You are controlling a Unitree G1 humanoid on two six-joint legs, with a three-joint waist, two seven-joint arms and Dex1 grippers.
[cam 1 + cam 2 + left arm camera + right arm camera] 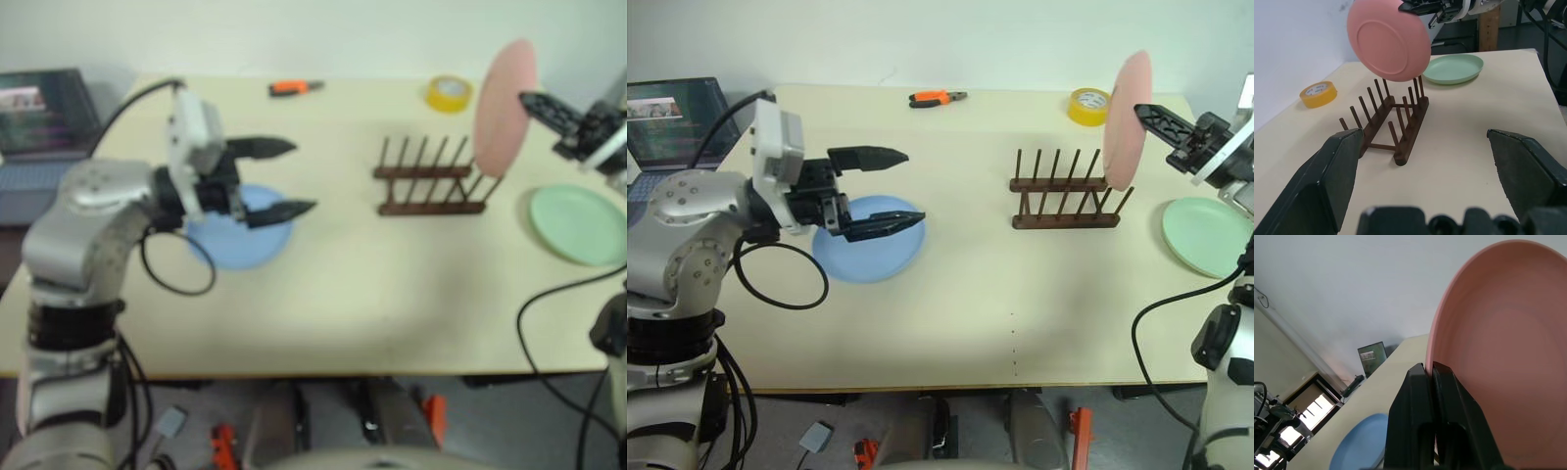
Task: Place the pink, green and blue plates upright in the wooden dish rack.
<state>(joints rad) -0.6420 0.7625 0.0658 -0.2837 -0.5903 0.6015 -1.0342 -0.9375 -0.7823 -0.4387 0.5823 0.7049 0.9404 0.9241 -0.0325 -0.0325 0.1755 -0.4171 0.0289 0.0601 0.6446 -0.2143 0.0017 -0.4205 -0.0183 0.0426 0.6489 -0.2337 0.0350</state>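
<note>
pink plate (pixel 1128 117), green plate (pixel 1205 235), blue plate (pixel 867 253)

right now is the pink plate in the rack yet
Not yet: the pink plate is held upright in the right hand, above the end of the wooden rack.

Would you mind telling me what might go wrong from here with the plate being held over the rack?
The right gripper pinches only the rim of the pink plate, so it might swing or slip. The plate hangs at the right end of the wooden dish rack; it may strike a peg or miss the slot and tip the rack toward the green plate.
</note>
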